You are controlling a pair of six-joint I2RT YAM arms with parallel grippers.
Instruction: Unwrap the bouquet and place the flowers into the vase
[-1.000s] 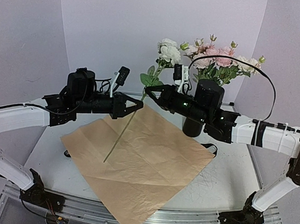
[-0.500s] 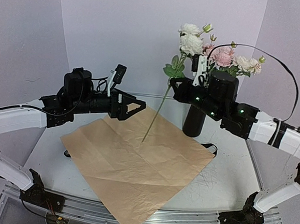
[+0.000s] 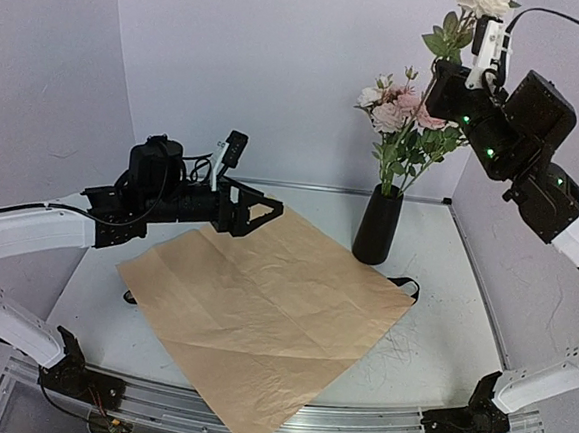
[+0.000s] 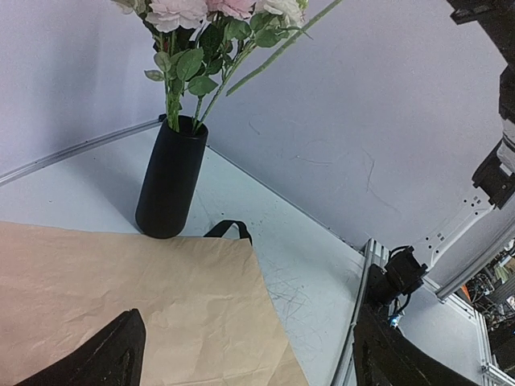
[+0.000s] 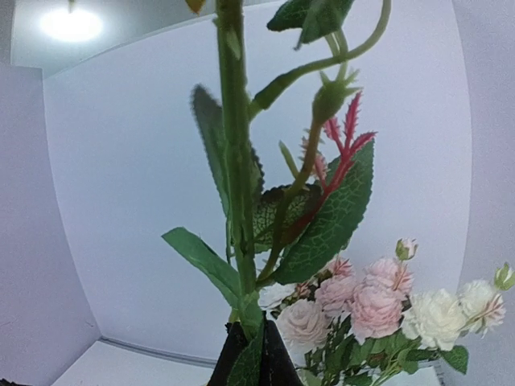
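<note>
Right gripper (image 5: 249, 358) clamps a white rose on a long thin green stem (image 3: 481, 0), high at far right, above the tall matte black vase (image 3: 377, 225). The stem seems light and whippy: hold bare stem, not bloom. Left gripper (image 3: 262, 210) gapes open by the tan paper sheet (image 3: 262, 305).

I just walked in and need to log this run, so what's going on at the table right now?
The right pincer is shut on a white flower, held high above the table, near the black vase, which already holds pink and white flowers. The left pincer hovers open over the tan paper, spread flat on the table, a black ribbon at its edge.
</note>
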